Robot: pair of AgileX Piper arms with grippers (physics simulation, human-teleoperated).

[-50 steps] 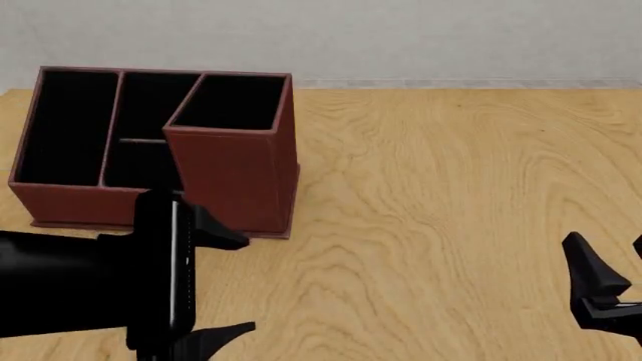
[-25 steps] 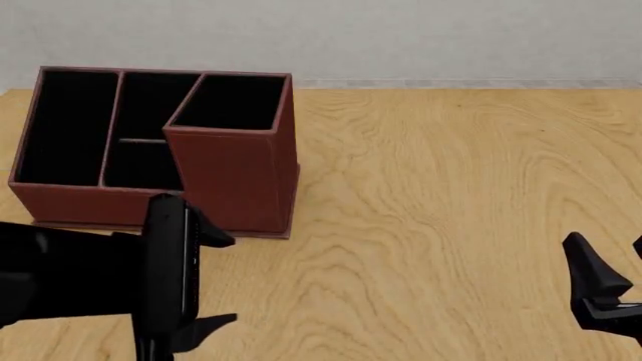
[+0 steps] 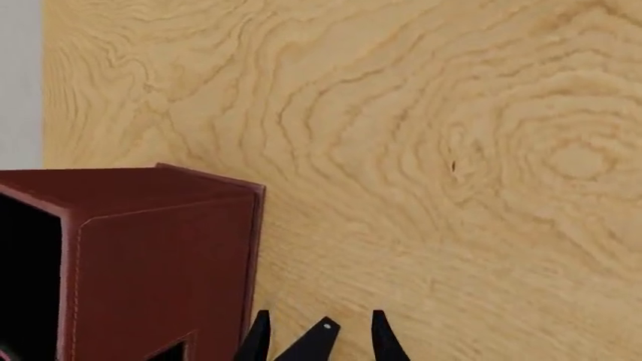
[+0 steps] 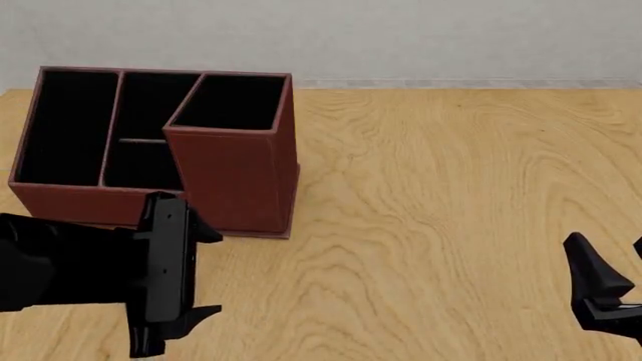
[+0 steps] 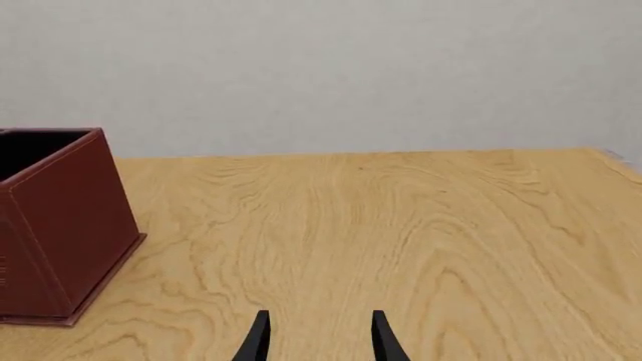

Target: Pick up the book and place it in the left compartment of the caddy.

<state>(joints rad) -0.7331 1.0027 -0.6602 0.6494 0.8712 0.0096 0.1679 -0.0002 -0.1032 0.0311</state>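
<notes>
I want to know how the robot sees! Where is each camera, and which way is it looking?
Front view: sits above and behind the arms, looking down at the table and caddy; the left claw and right claw show.
Left wrist view: sits behind the left claw, looking at bare wood and the caddy's tall corner.
Right wrist view: sits behind the right claw, looking across the table to the grey wall.
All three views show the caddy; none shows the book.

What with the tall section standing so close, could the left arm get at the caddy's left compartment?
Probably yes. The left compartment is open on top with low walls, and the tall section stands to its right, not between. The left gripper would only need to rise over the caddy's near wall.
</notes>
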